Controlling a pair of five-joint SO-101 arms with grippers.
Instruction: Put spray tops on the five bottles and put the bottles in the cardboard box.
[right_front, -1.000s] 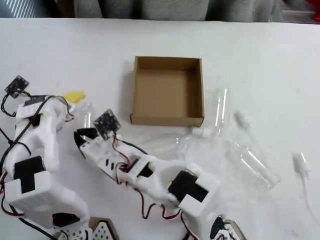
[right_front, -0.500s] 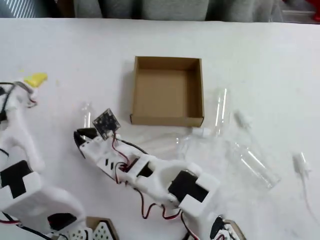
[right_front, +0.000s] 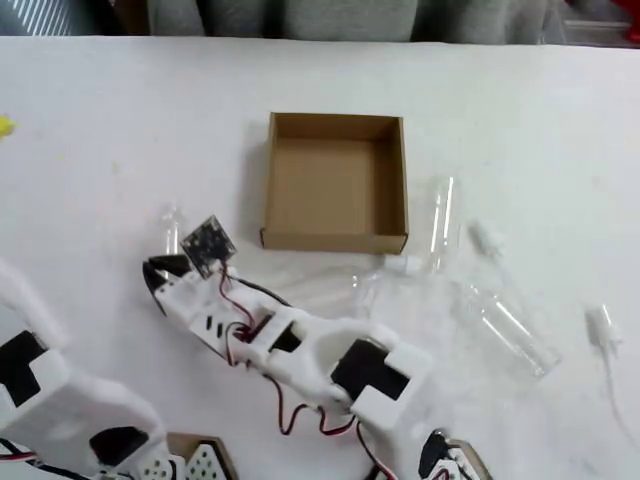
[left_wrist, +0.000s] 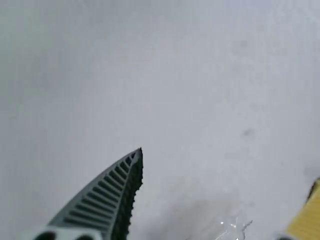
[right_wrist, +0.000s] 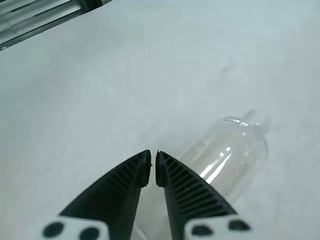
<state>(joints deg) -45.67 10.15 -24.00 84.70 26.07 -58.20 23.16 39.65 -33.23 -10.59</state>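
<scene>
Bottles of clear plastic lie on their sides over the middle and right of the tabletop (right_front: 520, 110). Nearest, the right arm (right_front: 320, 360) stretches from the near edge toward the left. The right gripper (right_wrist: 152, 167) has its jaws drawn almost together, only a hairline gap between the tips and nothing in them. Just past those tips lies 1 open-necked bottle (right_wrist: 232, 150), its mouth pointing away from the gripper.

Toward the near right corner lies a slanted bottle (right_front: 505, 330), with 1 spray top (right_front: 603, 330) beside it, closer to the right edge. Between the right arm and the box a faint bottle (right_front: 320, 285) lies along the box's near wall. I cannot tell how many clear pieces make up the cluster to its right.

Farther back, another spray top (right_front: 487, 238) lies just beside a slim bottle (right_front: 440, 220), which runs parallel to the box's right wall, near it but apart. The cardboard box (right_front: 335, 240) stands open-topped at the middle of the tabletop.

At the left edge, about level with the box's far wall, the left gripper (left_wrist: 225, 172) hangs over the tabletop, with a clear plastic piece in view between its fingers. Its jaws are wide, the ribbed dark finger (left_wrist: 117, 192) and the yellow finger (left_wrist: 306, 220) well apart, gripping nothing.
</scene>
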